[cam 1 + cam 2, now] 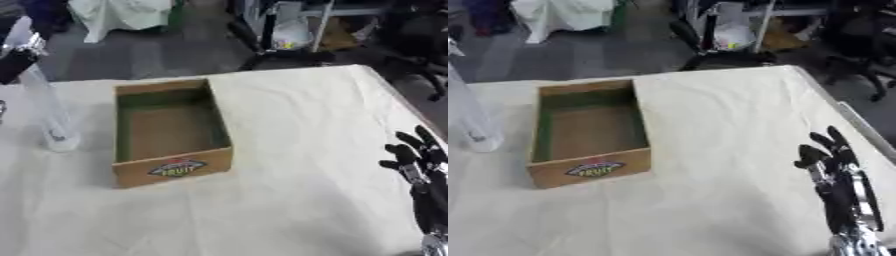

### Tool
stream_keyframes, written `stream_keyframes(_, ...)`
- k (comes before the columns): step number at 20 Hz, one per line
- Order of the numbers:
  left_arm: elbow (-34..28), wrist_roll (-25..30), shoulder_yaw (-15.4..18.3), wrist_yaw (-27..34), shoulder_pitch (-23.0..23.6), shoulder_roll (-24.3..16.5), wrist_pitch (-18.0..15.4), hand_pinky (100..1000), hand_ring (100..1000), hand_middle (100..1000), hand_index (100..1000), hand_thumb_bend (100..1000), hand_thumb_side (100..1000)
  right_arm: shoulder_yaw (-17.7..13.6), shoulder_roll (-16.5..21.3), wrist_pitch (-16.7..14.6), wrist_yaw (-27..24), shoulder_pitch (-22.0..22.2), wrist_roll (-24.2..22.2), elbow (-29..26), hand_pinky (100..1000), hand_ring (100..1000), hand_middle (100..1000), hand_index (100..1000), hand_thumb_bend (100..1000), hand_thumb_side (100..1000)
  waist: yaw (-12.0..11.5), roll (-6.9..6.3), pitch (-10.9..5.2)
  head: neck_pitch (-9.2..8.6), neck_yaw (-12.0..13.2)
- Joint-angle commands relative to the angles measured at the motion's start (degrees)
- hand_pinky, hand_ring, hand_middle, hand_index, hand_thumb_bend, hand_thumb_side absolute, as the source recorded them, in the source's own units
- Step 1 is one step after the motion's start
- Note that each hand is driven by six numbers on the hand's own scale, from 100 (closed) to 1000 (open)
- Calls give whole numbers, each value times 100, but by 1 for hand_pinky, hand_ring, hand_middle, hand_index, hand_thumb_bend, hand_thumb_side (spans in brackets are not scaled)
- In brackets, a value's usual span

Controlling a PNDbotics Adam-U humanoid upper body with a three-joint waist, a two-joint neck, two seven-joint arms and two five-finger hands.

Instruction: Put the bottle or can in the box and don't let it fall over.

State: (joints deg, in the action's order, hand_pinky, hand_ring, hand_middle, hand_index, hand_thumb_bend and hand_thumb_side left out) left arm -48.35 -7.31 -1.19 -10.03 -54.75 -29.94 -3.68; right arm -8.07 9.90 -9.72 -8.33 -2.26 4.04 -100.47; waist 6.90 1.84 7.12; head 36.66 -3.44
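Right robot hand (pixel 833 165) idle at lower right, fingers spread upward, empty; left robot hand (pixel 16 62) gripping clear bottle (pixel 48 112) beside box (pixel 171 167).

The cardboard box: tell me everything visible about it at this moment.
The cardboard box is a shallow, open-topped brown tray, rectangular, with a green-tinted lining on its inner walls and a plain brown floor. Its near outer wall bears a diamond-shaped label reading FRUIT. It sits flat on the cloth-covered table, left of centre, and holds nothing. Neither hand touches it; the clear bottle stands upright just to its left, apart from it.
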Motion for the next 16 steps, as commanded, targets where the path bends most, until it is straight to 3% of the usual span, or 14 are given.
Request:
stream_keyframes(1, 39, 310, 63, -83, -190, -233, 8, 700, 754, 666, 849, 551, 648, -5, 153, -7, -36, -57, -27, -50, 650, 790, 844, 1000, 566, 529, 24, -12, -44, -71, -3)
stream_keyframes(9, 230, 318, 129, -150, -183, -204, -27, 695, 747, 656, 844, 532, 605, -1, 148, -9, -39, -60, -42, -41, 650, 789, 843, 1000, 566, 528, 57, -19, -39, -93, -27)
stream_keyframes(11, 263, 238, 141, -142, -184, -193, -43, 692, 737, 638, 832, 440, 518, 0, 147, -9, -40, -58, -45, -39, 650, 789, 843, 1000, 566, 527, 60, -19, -41, -84, -35)
stream_keyframes(16, 304, 57, 139, -66, -179, -160, -141, 684, 717, 604, 802, 325, 378, 2, 136, -9, -41, -57, -54, -38, 650, 789, 843, 1000, 566, 526, 73, -16, -39, -83, -42)
